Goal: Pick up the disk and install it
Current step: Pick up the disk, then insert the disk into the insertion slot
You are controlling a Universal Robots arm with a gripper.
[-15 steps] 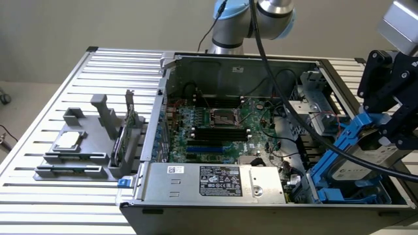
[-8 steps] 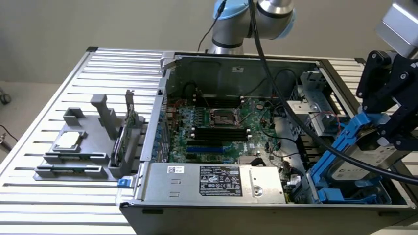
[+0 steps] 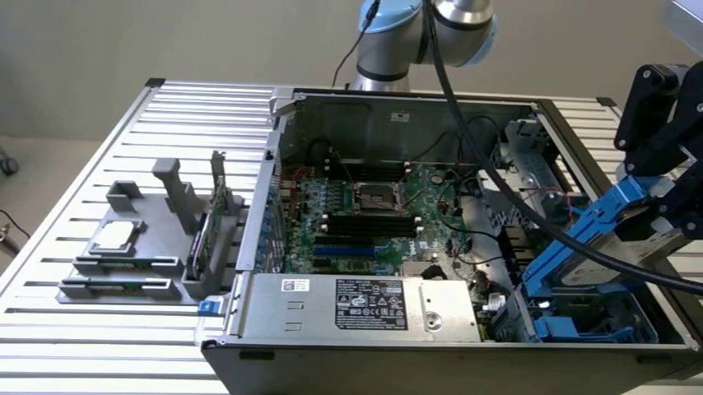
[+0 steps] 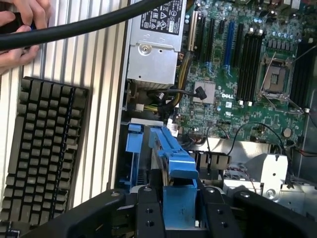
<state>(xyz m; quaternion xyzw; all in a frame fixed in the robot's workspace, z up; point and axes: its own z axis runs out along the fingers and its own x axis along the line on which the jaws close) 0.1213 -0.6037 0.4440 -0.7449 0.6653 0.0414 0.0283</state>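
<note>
My jaws pinch the disk (image 4: pixel 176 156) by its upper end; its long axis slants down toward the blue bay (image 3: pixel 582 331), close above it.

The disk (image 4: pixel 176 158) has a bright blue plastic frame, smooth and a bit shiny, round dull silver metal. The gripper (image 4: pixel 181 210) looks matt black. The table (image 3: pixel 77 140) is ribbed silver metal. The computer case (image 3: pixel 396 111) is plain grey metal. The keyboard (image 4: pixel 44 148) is matt black plastic
</note>
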